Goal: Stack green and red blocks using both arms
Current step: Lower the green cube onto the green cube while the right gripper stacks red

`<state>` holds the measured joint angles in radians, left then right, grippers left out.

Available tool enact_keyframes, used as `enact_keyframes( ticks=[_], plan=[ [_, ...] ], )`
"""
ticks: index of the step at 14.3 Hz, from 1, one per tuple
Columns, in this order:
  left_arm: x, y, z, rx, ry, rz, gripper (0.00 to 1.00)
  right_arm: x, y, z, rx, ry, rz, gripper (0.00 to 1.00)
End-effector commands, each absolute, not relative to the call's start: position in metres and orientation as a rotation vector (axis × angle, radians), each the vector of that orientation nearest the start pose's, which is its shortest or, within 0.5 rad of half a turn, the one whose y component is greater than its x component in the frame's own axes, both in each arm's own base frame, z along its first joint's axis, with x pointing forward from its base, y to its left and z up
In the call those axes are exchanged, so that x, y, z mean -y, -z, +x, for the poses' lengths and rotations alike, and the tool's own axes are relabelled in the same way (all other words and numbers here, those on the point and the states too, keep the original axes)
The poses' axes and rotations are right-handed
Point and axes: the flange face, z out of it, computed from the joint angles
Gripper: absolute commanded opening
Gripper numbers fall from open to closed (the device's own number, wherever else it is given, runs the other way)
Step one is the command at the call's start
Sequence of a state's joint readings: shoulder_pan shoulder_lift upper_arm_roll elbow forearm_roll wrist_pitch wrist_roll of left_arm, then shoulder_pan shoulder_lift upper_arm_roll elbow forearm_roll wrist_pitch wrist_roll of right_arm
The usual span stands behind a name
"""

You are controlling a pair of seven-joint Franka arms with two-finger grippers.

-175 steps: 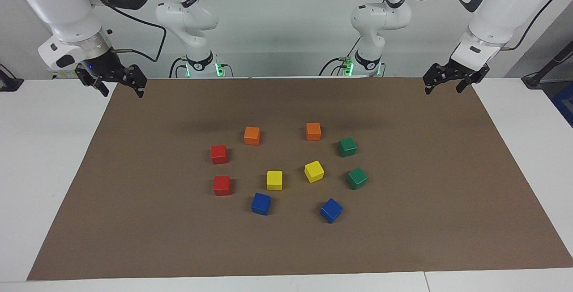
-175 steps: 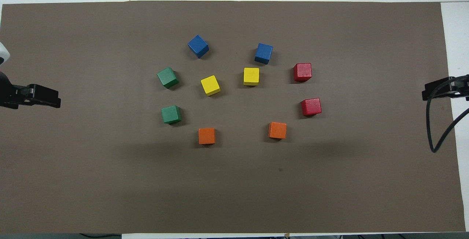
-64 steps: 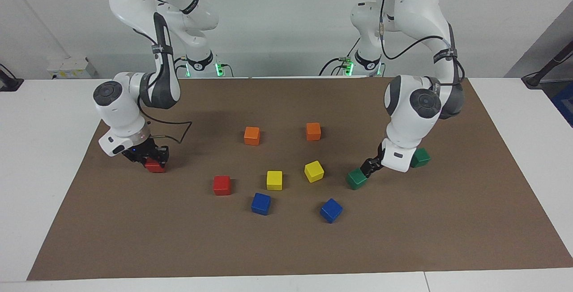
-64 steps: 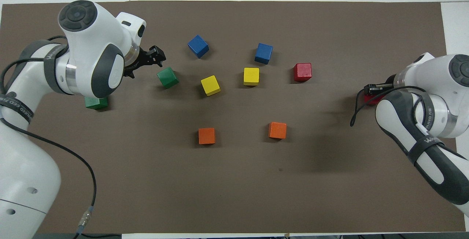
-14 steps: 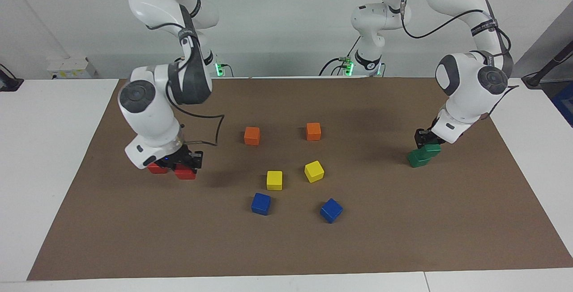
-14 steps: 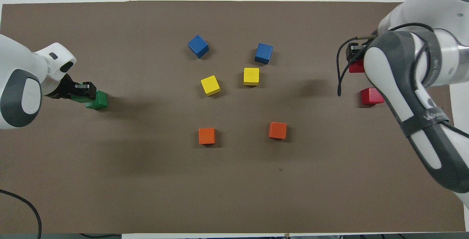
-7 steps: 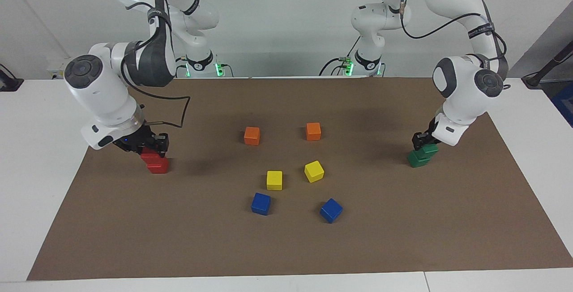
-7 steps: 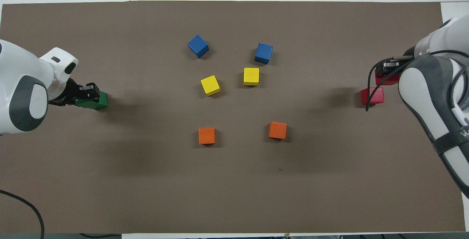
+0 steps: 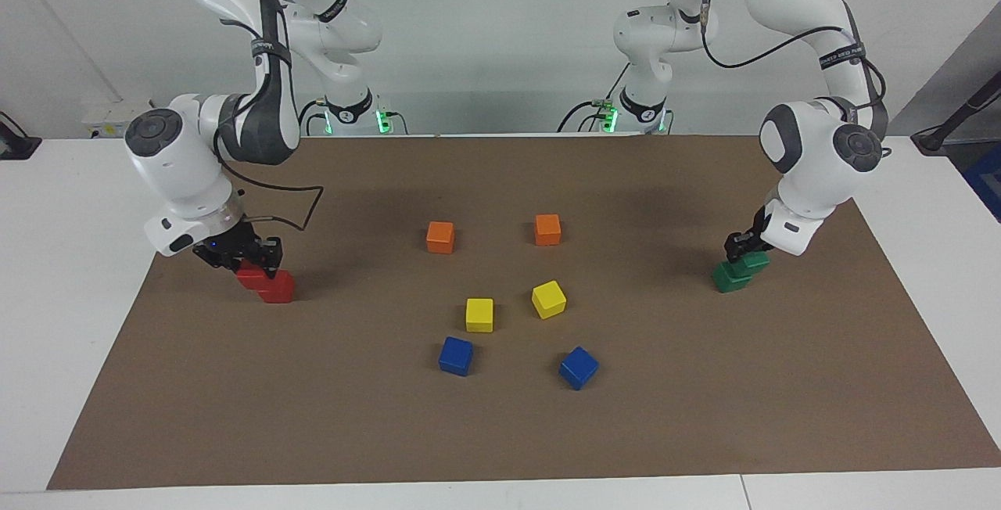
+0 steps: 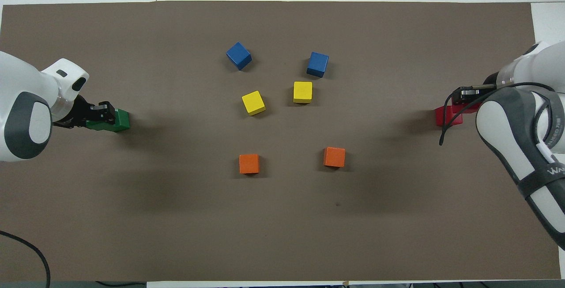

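Observation:
My right gripper (image 9: 252,258) is shut on a red block (image 9: 249,276) toward the right arm's end of the mat. It holds that block in the air, higher than the second red block (image 9: 278,288) and offset from it. In the overhead view the right gripper (image 10: 468,94) is over the red blocks (image 10: 446,115). My left gripper (image 9: 743,247) is shut on a green block (image 9: 755,261) that sits on the second green block (image 9: 731,278), shifted off-centre, toward the left arm's end. In the overhead view the left gripper (image 10: 102,112) partly covers the green blocks (image 10: 121,120).
Two orange blocks (image 9: 440,236) (image 9: 547,229), two yellow blocks (image 9: 479,314) (image 9: 549,299) and two blue blocks (image 9: 456,355) (image 9: 579,367) lie in the middle of the brown mat (image 9: 500,432). White table surrounds the mat.
The right gripper carried its red block toward the right arm's end, up to the other red block, and lowered it. The left gripper carried its green block to the other green block.

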<state>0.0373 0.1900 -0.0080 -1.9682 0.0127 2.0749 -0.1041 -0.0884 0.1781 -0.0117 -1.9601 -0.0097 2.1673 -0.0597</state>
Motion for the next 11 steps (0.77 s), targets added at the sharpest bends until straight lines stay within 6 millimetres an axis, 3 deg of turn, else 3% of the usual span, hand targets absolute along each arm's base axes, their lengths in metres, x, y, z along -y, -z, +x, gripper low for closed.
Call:
enact_keyframes(
  ticks=[1, 5, 11],
  plan=[
    [-0.016, -0.371, 0.579, 0.171, -0.099, -3.134, 0.00, 0.061, -0.383, 0.583, -0.027, 0.056, -3.142, 0.00],
    [-0.012, -0.368, 0.580, 0.159, -0.096, -3.134, 0.00, 0.063, -0.364, 0.577, -0.037, 0.075, -3.143, 0.00],
    [-0.012, -0.361, 0.576, 0.161, -0.106, -3.134, 0.00, 0.063, -0.356, 0.573, -0.037, 0.056, -3.142, 0.00]
  ],
)
